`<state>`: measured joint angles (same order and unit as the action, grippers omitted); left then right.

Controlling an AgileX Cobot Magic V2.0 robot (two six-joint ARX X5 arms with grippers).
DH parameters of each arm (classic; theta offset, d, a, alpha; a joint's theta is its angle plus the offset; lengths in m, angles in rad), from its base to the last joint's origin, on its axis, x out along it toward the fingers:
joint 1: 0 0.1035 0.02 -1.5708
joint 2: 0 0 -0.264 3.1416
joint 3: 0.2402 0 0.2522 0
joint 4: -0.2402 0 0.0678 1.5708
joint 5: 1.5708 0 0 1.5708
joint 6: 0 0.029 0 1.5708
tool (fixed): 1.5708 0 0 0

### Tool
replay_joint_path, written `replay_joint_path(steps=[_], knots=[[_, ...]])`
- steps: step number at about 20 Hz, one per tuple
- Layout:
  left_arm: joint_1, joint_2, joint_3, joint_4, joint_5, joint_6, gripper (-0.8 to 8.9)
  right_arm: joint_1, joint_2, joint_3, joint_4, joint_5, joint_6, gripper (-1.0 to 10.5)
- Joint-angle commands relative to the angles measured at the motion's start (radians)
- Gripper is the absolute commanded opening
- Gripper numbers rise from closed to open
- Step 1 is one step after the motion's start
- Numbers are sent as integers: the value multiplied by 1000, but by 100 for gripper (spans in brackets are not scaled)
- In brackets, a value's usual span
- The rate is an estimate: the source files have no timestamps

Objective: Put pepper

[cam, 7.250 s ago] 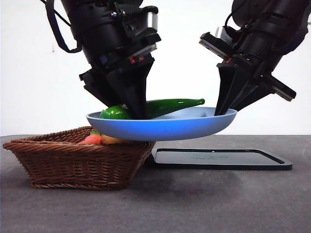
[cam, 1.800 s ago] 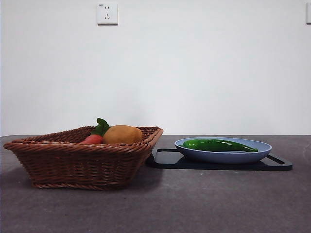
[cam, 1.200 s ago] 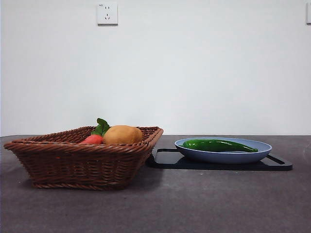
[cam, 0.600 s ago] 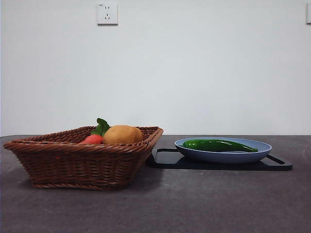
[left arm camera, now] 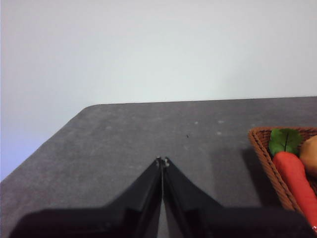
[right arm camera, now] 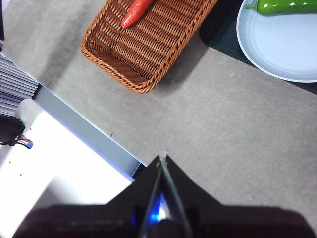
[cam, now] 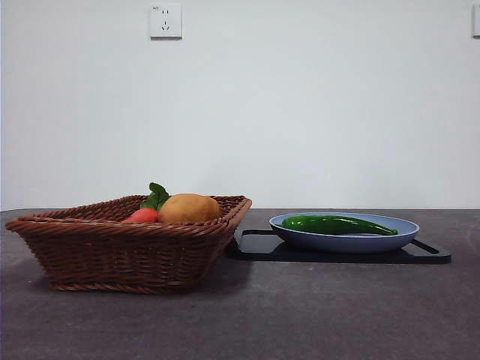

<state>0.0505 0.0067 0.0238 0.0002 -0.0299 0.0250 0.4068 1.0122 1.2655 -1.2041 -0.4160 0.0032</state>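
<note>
The long glossy green pepper [cam: 337, 223] lies in the blue plate [cam: 345, 241], which rests on a flat black tray [cam: 259, 246] at the right of the front view. The right wrist view catches the pepper [right arm camera: 285, 6] at the plate's [right arm camera: 282, 49] edge from high above. No arm appears in the front view. My left gripper [left arm camera: 162, 161] is shut and empty, pulled back over bare table beside the basket's [left arm camera: 265, 153] corner. High over the table's near edge my right gripper [right arm camera: 164, 157] is shut and empty.
A brown wicker basket [cam: 127, 251] stands at the left and holds a tan potato [cam: 189, 208] and a red carrot-like item with green leaves [cam: 144, 214]. A white bench edge [right arm camera: 64, 163] borders the table in the right wrist view.
Six seconds ago my right gripper held the plate and my left the pepper in the air above the basket. The plate now rests on the black tray and both arms have gone. Nothing in the front view moved in the last 1.5 seconds.
</note>
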Motion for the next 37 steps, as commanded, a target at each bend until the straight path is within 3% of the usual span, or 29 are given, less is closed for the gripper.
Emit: replay_joint_path(steps=[1, 7, 21, 22, 23, 25, 27, 29, 33, 37], knots=[[4, -5, -5, -41, 7, -14, 8, 6, 8, 18, 6, 2, 3, 11], [3, -5, -5, -193, 9, -51, 8, 6, 8, 18, 6, 3, 3, 11], [3, -5, -5, -191, 8, -51, 8, 6, 8, 18, 6, 3, 2, 11], [3, -5, -5, -191, 8, -51, 8, 6, 8, 18, 6, 3, -5, 11], [3, -5, -5, -191, 8, -51, 8, -3, 1, 18, 23, 19, -62, 11], [3, -5, -5, -190, 8, -51, 8, -60, -49, 3, 132, 84, -92, 11], [3, -5, -5, -190, 8, -51, 8, -130, -136, -69, 333, 45, -67, 11], [3, -5, -5, -190, 8, -51, 8, -195, -241, -202, 522, 24, -19, 11], [3, -5, -5, -190, 8, -51, 8, -322, -462, -543, 856, 35, -4, 11], [3, -5, -5, -189, 8, -51, 8, -358, -632, -803, 1076, 148, 33, 11]])
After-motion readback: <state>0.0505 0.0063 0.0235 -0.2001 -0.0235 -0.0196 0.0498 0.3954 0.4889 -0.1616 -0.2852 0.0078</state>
